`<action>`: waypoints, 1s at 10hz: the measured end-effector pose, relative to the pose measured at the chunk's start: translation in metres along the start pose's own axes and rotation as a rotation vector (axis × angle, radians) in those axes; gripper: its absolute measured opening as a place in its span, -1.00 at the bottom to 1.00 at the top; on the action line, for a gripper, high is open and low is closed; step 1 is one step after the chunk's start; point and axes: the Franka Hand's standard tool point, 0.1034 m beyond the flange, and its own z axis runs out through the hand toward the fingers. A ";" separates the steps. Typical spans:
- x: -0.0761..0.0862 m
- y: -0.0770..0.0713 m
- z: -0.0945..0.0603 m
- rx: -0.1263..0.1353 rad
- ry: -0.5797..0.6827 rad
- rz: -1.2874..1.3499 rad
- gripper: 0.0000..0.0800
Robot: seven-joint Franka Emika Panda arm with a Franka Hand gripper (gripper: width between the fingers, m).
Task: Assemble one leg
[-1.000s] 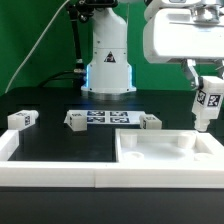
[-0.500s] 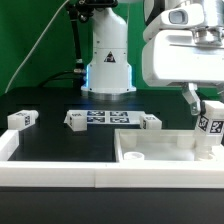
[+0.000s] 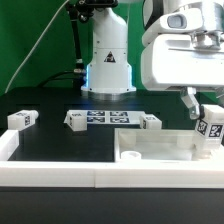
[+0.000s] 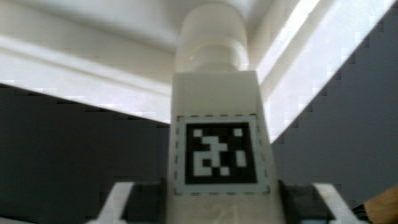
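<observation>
Leg point(image 3: 211, 133): white post with a square tag, held near upright at the panel's point(image 3: 150, 172) near corner, on the exterior view's right.
Hand point(image 3: 203, 115): clamped on the leg's sides.
Change: over the last second the leg has come down from above the panel to rim level, and its descent is slowing.
Meaning: insertion at the corner is probably starting; contact cannot be told.
Worktop point(image 3: 60, 142): three other small blocks lie untouched.
</observation>
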 end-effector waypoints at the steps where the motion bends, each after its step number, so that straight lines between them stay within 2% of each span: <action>1: -0.003 -0.002 0.002 0.001 0.002 -0.001 -0.27; 6: -0.004 -0.004 0.002 -0.012 0.057 0.011 -0.27; 7: -0.004 -0.004 0.002 -0.012 0.057 0.011 0.17; 8: -0.004 -0.004 0.002 -0.012 0.057 0.011 0.49; 9: -0.004 -0.004 0.002 -0.012 0.057 0.011 0.49; 10: -0.004 -0.004 0.002 -0.012 0.057 0.011 0.60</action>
